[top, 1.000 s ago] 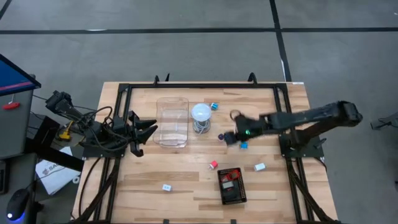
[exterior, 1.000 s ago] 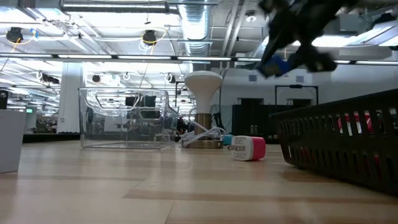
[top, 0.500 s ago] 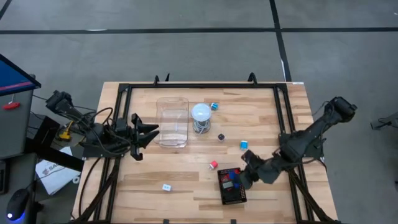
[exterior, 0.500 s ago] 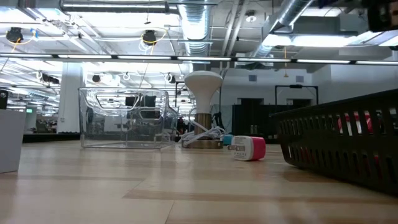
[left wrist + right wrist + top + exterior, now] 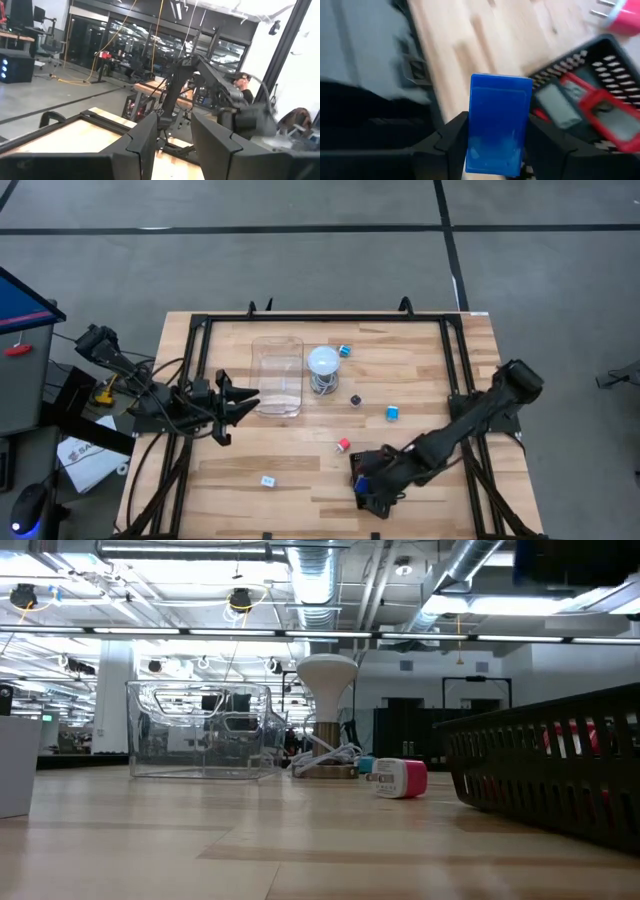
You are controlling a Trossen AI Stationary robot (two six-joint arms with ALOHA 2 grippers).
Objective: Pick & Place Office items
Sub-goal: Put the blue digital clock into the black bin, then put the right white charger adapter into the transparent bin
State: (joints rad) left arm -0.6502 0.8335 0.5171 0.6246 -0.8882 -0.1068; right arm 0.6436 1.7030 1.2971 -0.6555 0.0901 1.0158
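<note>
Two fingers of the right end effector (image 5: 492,145) are gripping a blue block (image 5: 499,122) above the black tray (image 5: 374,480); the left end effector (image 5: 235,392) is waiting, released, beside the clear box (image 5: 277,375).

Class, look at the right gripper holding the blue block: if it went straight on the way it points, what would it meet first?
Probably the black tray. The right gripper, shut on the blue block, points at the tray's near edge; depth is unclear, so it might meet the table first.

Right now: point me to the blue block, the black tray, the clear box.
blue block (image 5: 499,125), right wrist view, its front face.
black tray (image 5: 560,780), low view, its slotted side wall.
clear box (image 5: 277,376), high view, its middle.
</note>
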